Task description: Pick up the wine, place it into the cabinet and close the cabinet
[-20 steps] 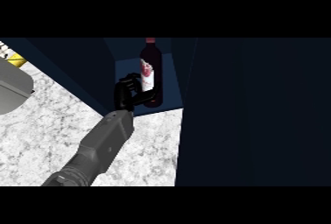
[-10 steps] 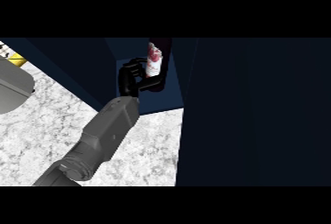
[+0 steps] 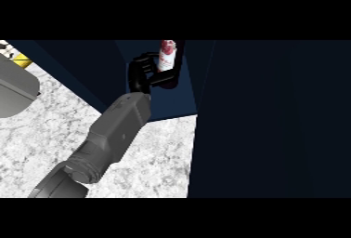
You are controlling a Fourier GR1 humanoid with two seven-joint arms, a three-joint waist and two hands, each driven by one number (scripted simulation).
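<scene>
- The wine [image 3: 166, 55] is held clamped in the curled left hand [image 3: 145, 74], at upper centre.
- It has been carried deeper into the cabinet [image 3: 267, 121] since a second ago.
- Release is judged near; the door is not yet closed.

I see a worktop [image 3: 158, 158] of white stone mottled with grey speckles. The cabinet [image 3: 274, 121] is a very dark navy, its inner panel a slightly lighter blue. My left forearm [image 3: 113, 135] is plain grey, and the left hand [image 3: 140, 74] is black. The wine bottle [image 3: 166, 56] shows a dark body with a white label marked in red. At the left edge sits a light grey appliance [image 3: 14, 93], with a yellow patch [image 3: 21, 59] beside black-and-white checks above it.
</scene>
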